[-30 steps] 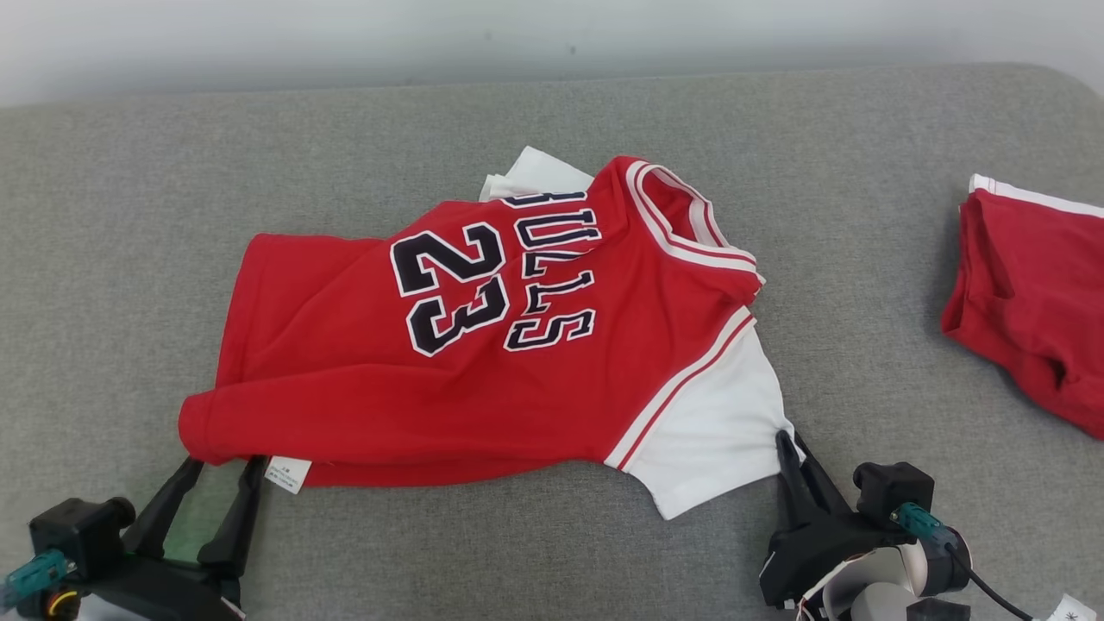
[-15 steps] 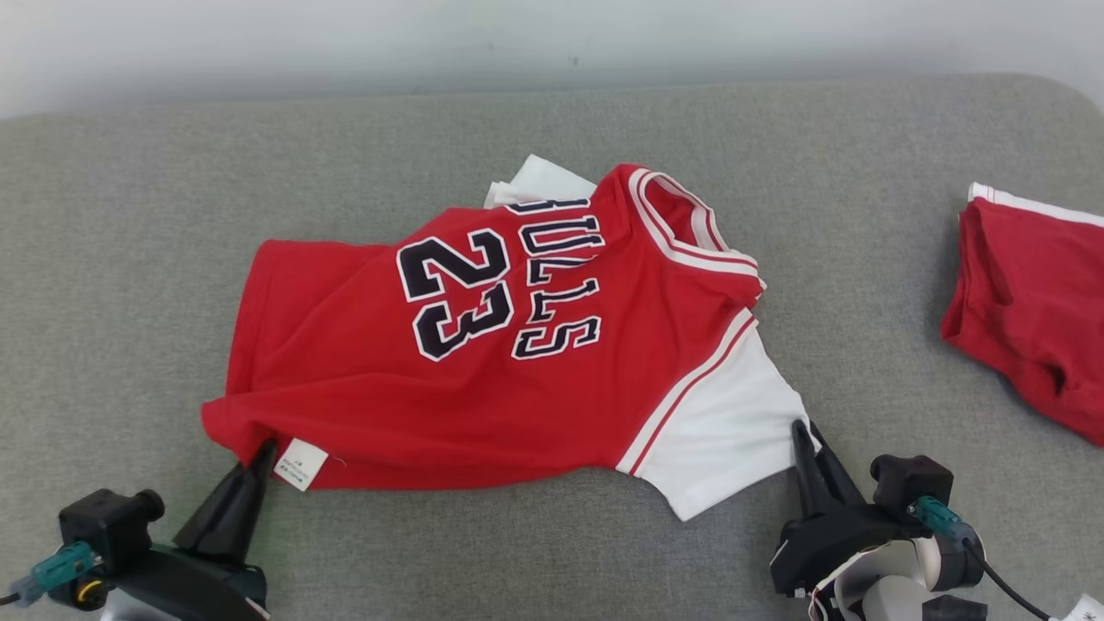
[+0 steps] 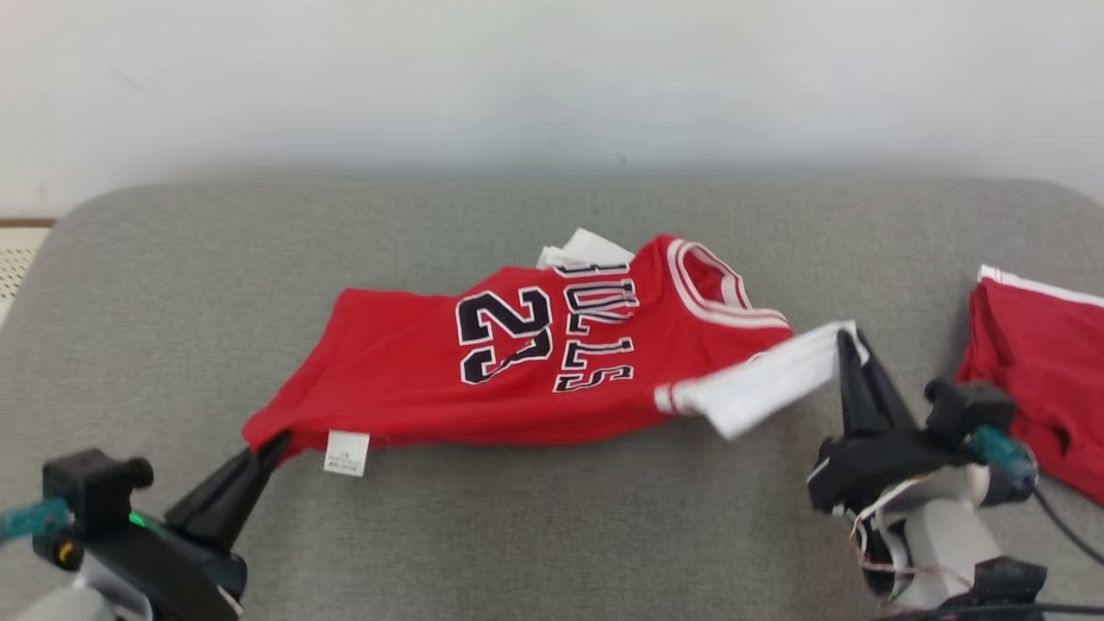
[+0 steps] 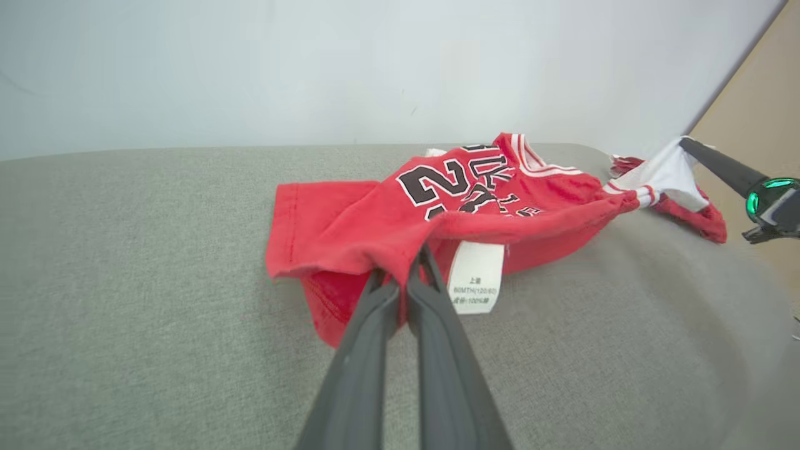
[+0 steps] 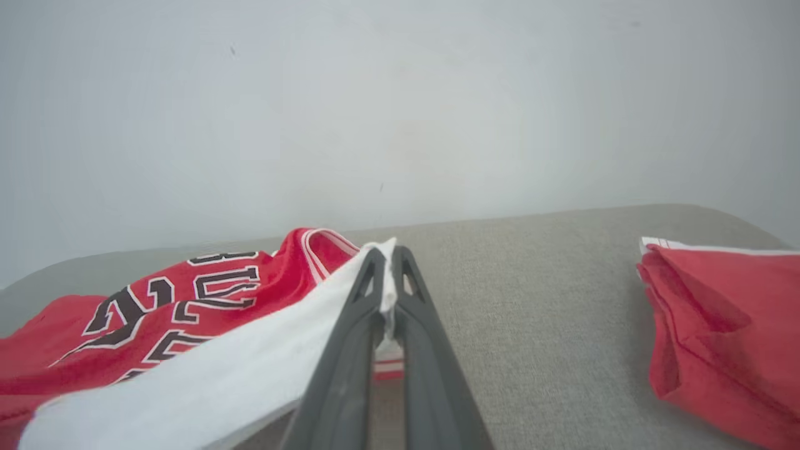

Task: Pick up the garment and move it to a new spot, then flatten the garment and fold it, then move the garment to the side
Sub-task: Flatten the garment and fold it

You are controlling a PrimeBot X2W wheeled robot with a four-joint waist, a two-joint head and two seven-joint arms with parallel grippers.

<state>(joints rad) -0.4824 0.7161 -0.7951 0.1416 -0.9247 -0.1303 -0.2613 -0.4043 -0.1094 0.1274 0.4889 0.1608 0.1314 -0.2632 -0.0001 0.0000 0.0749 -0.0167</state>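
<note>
Red jersey [image 3: 405, 379], white sleeve [image 3: 763, 386], black white-edged lettering [image 3: 504, 332], on grey cushion [image 3: 172, 285].

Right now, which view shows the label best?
Left wrist view: the label hangs close and large, print visible. Head view has it small and blurred. Right wrist view faces the sleeve end.

The head view looks forward and down from above onto a grey cushion [image 3: 552, 535], with a pale wall [image 3: 552, 78] across the top. The left wrist view sits low and close to the cushion, looking along the left gripper [image 4: 409, 269] toward that wall. The right wrist view sits just as low, looking along the right gripper [image 5: 389, 256]. All three share the red jersey [image 3: 414, 388]. The head and right wrist views also share a second red garment [image 3: 1044, 345].
</note>
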